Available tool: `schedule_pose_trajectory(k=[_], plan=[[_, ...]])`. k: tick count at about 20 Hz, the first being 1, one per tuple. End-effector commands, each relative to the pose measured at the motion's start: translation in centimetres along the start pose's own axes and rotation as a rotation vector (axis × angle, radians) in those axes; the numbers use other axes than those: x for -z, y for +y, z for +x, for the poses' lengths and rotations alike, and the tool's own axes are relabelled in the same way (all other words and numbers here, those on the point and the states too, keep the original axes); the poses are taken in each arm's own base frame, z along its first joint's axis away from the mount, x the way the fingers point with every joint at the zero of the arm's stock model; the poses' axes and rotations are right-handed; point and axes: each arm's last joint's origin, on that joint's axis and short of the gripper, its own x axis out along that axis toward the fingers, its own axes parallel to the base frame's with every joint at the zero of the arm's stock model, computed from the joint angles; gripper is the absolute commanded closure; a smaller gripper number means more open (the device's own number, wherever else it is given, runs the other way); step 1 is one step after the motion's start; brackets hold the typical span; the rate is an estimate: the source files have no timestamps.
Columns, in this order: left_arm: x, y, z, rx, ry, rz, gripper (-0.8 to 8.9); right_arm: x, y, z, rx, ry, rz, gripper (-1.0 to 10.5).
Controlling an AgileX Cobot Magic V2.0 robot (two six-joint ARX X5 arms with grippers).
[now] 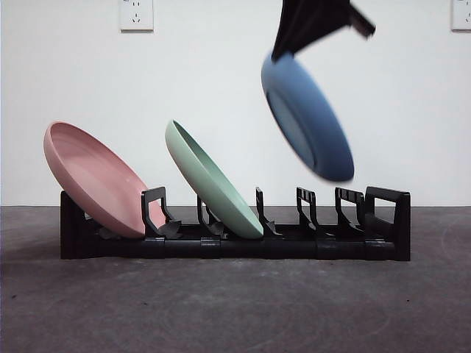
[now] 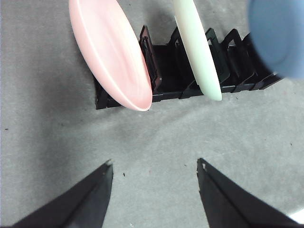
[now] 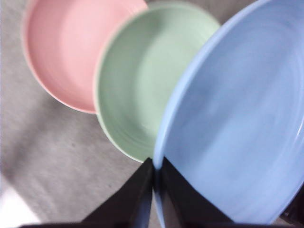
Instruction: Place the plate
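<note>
Front view: a blue plate (image 1: 309, 121) hangs in the air, tilted, above the right half of a black dish rack (image 1: 383, 228). It touches nothing below it. The right tool (image 1: 283, 50) holds it from above, its two jaws pinched on the plate's upper rim. The right wrist view shows those jaws pressed onto the rim edge, with the plate filling much of that picture and blurred.

Below and to the left, a green plate (image 1: 213, 184) leans in a middle slot of the rack. Further left, a pink plate (image 1: 96, 180) leans in the end slot. Both tilt the same way as the blue plate. The rack stands on a dark grey table (image 1: 235, 301).

The left tool (image 2: 154, 171) hovers over bare table near the rack, its jaws spread wide and holding nothing.

Likely risks: the grip is only on a thin rim, so the plate could swing or slip as it moves. If it is carried off line, its lower edge could strike a divider and fail to seat, or knock the green plate.

Count: three plates, one blue, one green, one pink. One rack. Two tools. Open slots remain to the right of the green plate.
</note>
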Motion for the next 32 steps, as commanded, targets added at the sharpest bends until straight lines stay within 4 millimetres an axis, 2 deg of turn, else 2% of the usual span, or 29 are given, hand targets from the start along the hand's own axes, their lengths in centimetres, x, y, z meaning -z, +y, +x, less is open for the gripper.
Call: schedule_pose_trajectory(k=[1, 4, 10, 14, 18, 23, 27, 30, 32], plan=[[-0.5, -0.2, -0.4, 0.007, -0.021, 0.017, 5.31, -0.9, 1.4, -2.4, -0.041, -0.063, -0.048, 9.3], [-0.5, -0.2, -0.4, 0.007, -0.021, 0.017, 5.31, -0.5, 3.0, -4.7, -0.104, -0.085, -0.121, 9.3], [-0.5, -0.2, -0.4, 0.007, -0.021, 0.017, 5.32, 2.0, 6.8, -7.9, -0.118, -0.096, -0.293, 9.3], [-0.5, -0.2, -0.4, 0.007, -0.021, 0.017, 5.31, 5.3, 8.8, -9.2, -0.058, -0.153, -0.378, 9.3], [-0.5, -0.2, -0.4, 0.007, -0.021, 0.017, 5.31, 10.3, 9.6, -9.2, -0.025, -0.205, -0.465, 9.3], [-0.5, -0.2, -0.4, 0.007, -0.021, 0.017, 5.32, 17.3, 9.4, -7.2, 0.049, -0.147, -0.547, 9.3], [-0.5, -0.2, -0.3, 0.007, -0.021, 0.017, 5.31, 22.0, 9.8, -3.4, 0.096, -0.039, -0.625, 9.3], [-0.5, -0.2, -0.4, 0.007, -0.021, 0.017, 5.31, 24.5, 11.0, -0.6, 0.102, 0.007, -0.736, 9.3], [-0.5, -0.2, -0.4, 0.007, -0.022, 0.018, 5.32, 25.1, 11.9, 0.8, 0.133, 0.035, -0.820, 9.3]])
